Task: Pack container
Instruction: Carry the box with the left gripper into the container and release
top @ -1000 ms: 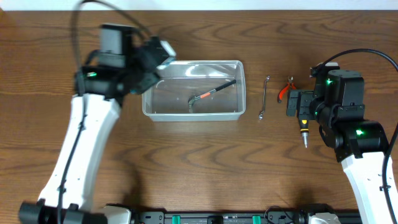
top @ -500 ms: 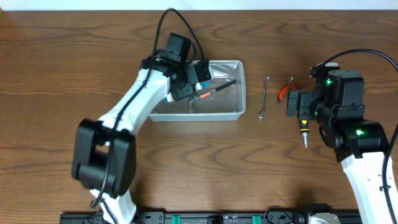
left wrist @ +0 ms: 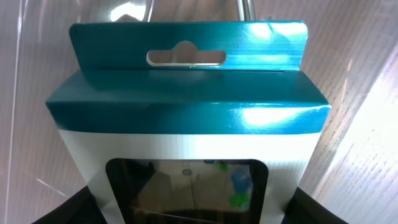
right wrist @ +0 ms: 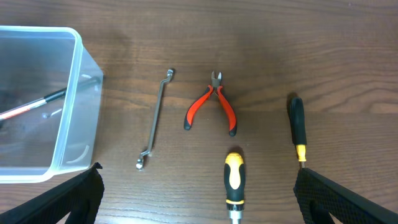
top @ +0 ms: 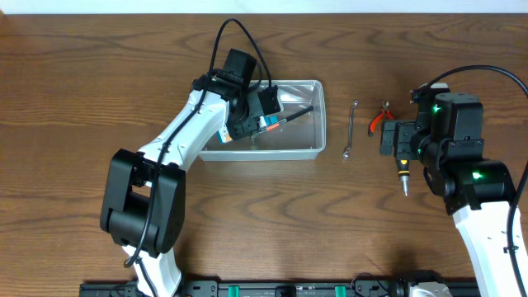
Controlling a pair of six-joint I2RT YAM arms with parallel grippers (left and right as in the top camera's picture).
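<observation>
Left jaws: the left gripper [top: 262, 111] was clenched on a box [left wrist: 186, 118], dark fingers [left wrist: 65, 208] pressed against its lower corners.
Box: teal top with a hang slot, white body with a window; it hung over the left half of the container, and I couldn't tell whether it touched the floor.
Container: the clear tub [top: 318, 115] sat on the table [top: 264, 214] at far centre, just left of the wrench.
Inside it: a long tool [top: 293, 115] with a red-and-black handle lay slantwise, its head showing beside the arm.
Right jaws: the right gripper [top: 392, 139] stood spread wide, grasping nothing, above the loose tools on the right.
Under it: a wrench [right wrist: 155, 118], red pliers [right wrist: 211, 109], a yellow-and-black screwdriver [right wrist: 233, 186] and a slim black screwdriver [right wrist: 296, 127], all lying apart from one another on the wood.
</observation>
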